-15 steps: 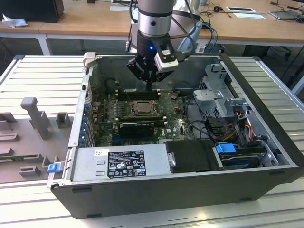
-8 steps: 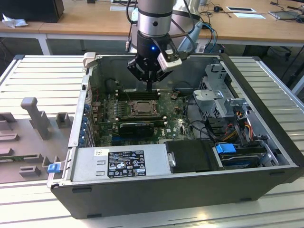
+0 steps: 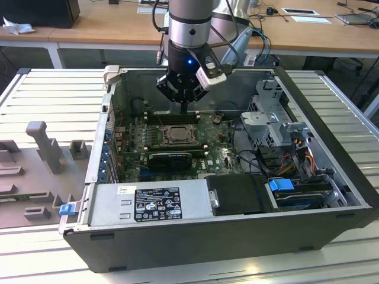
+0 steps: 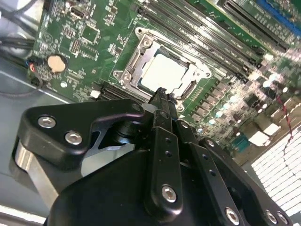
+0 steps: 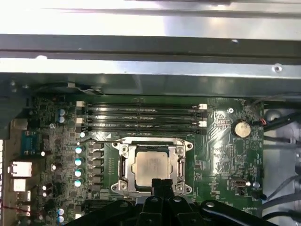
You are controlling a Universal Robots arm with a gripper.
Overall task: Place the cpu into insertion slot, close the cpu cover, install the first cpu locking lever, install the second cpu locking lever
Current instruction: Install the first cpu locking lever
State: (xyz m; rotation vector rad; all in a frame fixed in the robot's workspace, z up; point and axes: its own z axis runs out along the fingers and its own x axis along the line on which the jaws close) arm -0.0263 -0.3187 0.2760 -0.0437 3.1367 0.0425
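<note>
The exterior view looks down from high beyond the near side of the open computer case [image 3: 177,242], taking in the whole case from a distance. Both wrist views sit close above the motherboard [image 4: 84,42] [image 5: 221,160], looking past the gripper [image 4: 160,94] [image 5: 162,182] at the insertion slot [image 3: 166,131] [image 4: 136,63] [image 5: 181,165], which all three views share.

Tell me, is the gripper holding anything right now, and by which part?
Nothing. The fingers are shut together, empty; the cpu lies in the insertion slot.

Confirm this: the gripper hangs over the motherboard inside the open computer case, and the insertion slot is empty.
Not empty. The cpu sits in the insertion slot, as both wrist views show. The gripper does hang over the motherboard inside the open computer case.
</note>
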